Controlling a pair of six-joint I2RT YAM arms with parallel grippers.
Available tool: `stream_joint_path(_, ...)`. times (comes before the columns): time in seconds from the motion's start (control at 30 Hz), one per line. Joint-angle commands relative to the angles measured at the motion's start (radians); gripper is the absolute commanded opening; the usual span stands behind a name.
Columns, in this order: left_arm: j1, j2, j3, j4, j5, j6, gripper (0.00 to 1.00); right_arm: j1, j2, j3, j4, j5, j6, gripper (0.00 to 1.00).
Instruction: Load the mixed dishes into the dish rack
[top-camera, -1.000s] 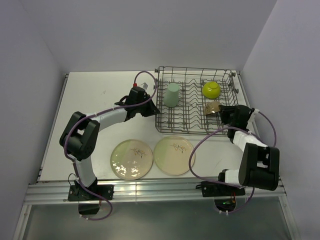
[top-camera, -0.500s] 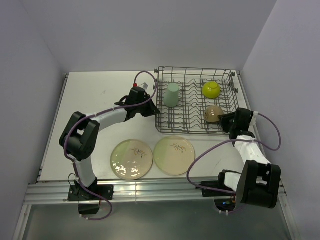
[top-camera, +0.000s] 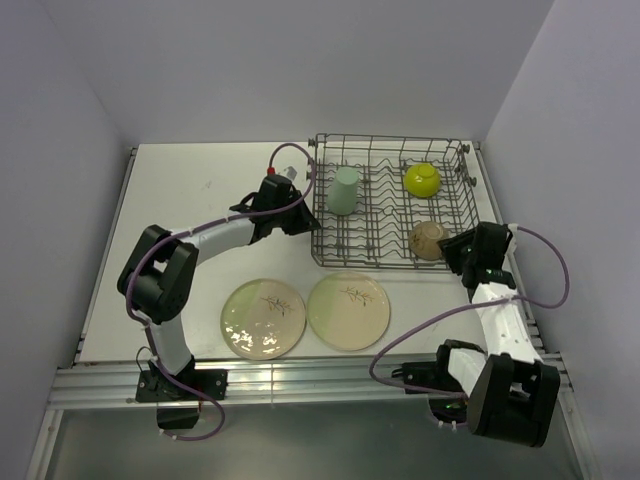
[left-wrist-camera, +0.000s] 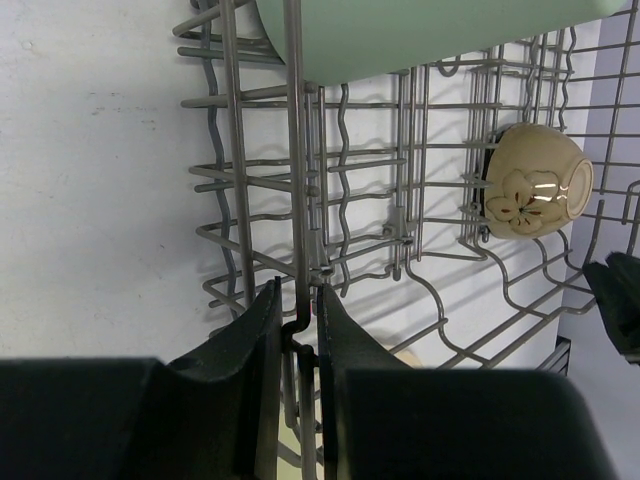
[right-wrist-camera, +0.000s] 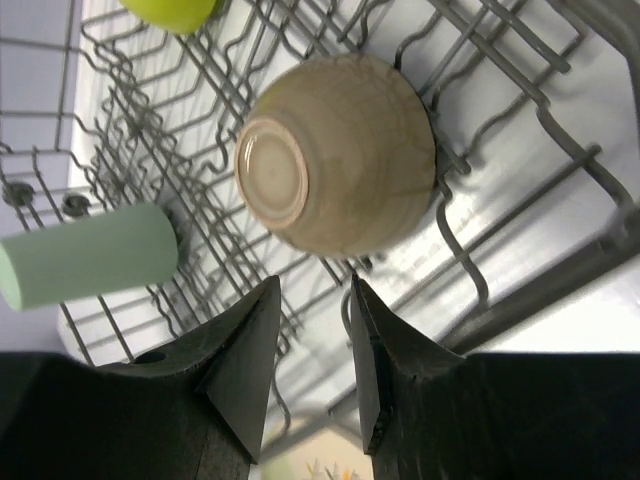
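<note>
The grey wire dish rack (top-camera: 390, 138) stands at the back right. In it are a pale mint-green cup (top-camera: 345, 189), a lime-green bowl (top-camera: 422, 178) and a small tan cup (top-camera: 428, 240) lying on its side near the front right corner. Two cream plates with a leaf sprig (top-camera: 263, 316) (top-camera: 348, 309) lie flat on the table in front of the rack. My left gripper (left-wrist-camera: 298, 300) is shut on a wire of the rack's left rim (left-wrist-camera: 293, 150). My right gripper (right-wrist-camera: 315, 285) is open and empty, just short of the tan cup (right-wrist-camera: 340, 155).
The white table is boxed in by walls at the back and both sides. The rack's right rim (right-wrist-camera: 540, 290) lies close to my right gripper. A metal rail (top-camera: 300, 375) runs along the near edge by the arm bases.
My right gripper has set the tan cup down in the rack's front right part, let go and moved toward the front. The left arm has not moved.
</note>
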Motion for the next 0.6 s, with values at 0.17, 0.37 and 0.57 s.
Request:
stream_joint_path(0.17, -0.006, -0.113, 0.05, -0.043, -0.022, -0.003, 0.39, 0.035, -0.22, 0.193, -0.303, 0.013, -0.265, 0.41)
stream_joint_path(0.37, -0.006, -0.173, 0.069, -0.093, -0.042, 0.001, 0.64, 0.199, -0.303, 0.217, -0.492, 0.049, -0.324, 0.41)
stream_joint_path(0.57, -0.011, -0.276, 0.08, -0.193, -0.116, 0.012, 0.82, 0.533, -0.332, 0.153, -0.566, 0.119, -0.159, 0.4)
